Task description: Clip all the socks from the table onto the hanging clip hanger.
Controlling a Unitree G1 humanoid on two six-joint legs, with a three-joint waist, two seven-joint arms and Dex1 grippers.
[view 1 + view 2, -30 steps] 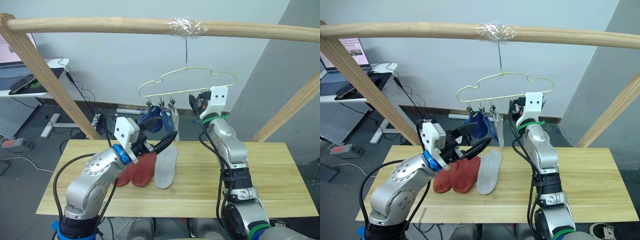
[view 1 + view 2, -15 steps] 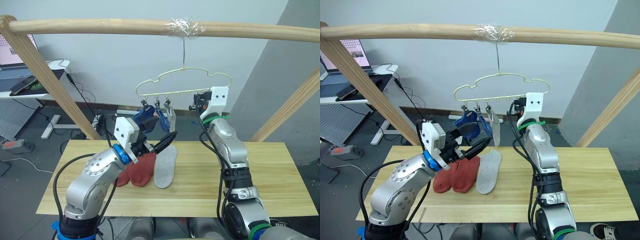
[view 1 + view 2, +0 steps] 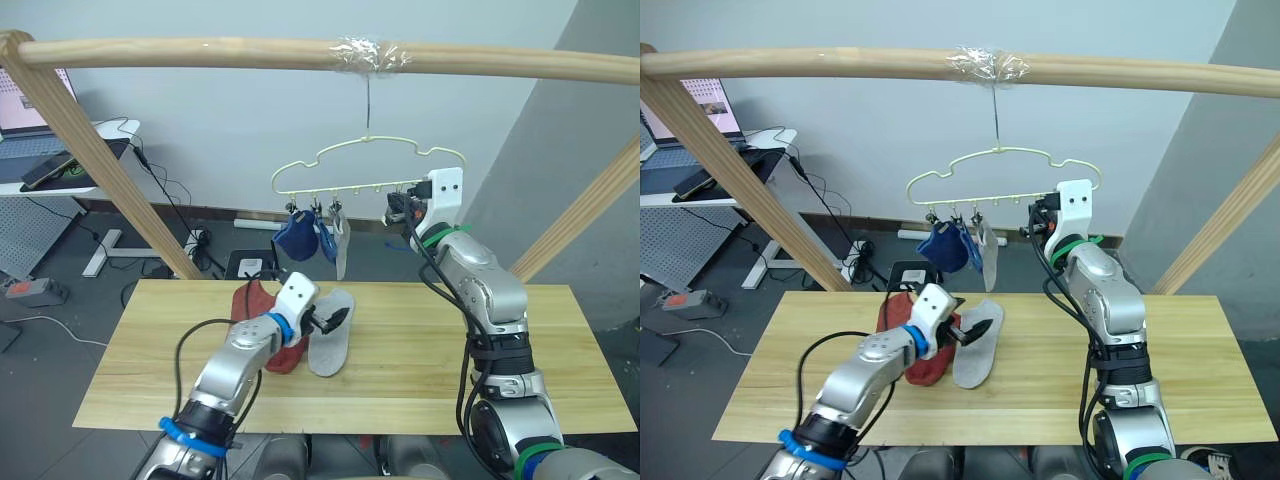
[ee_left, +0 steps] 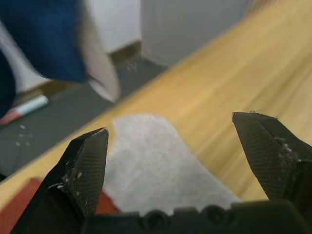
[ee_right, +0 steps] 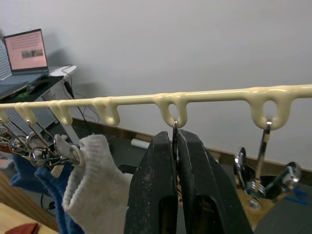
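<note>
Left gripper (image 3: 975, 329) is dropping from the clip hanger (image 3: 366, 165) to the table (image 3: 420, 370), jaws wide over a grey sock (image 3: 330, 345) | right gripper (image 5: 174, 161) is pinching a clip wire | three socks hanging, three remaining.

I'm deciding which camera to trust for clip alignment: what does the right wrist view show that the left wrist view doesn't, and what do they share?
Right wrist view alone: the clip hanger bar, the right gripper shut on a clip wire, a free clip beside it.

Left wrist view alone: the left gripper open over the grey sock lying on the table, with a red sock edge beside it.

Both: the hung grey sock and blue sock.
</note>
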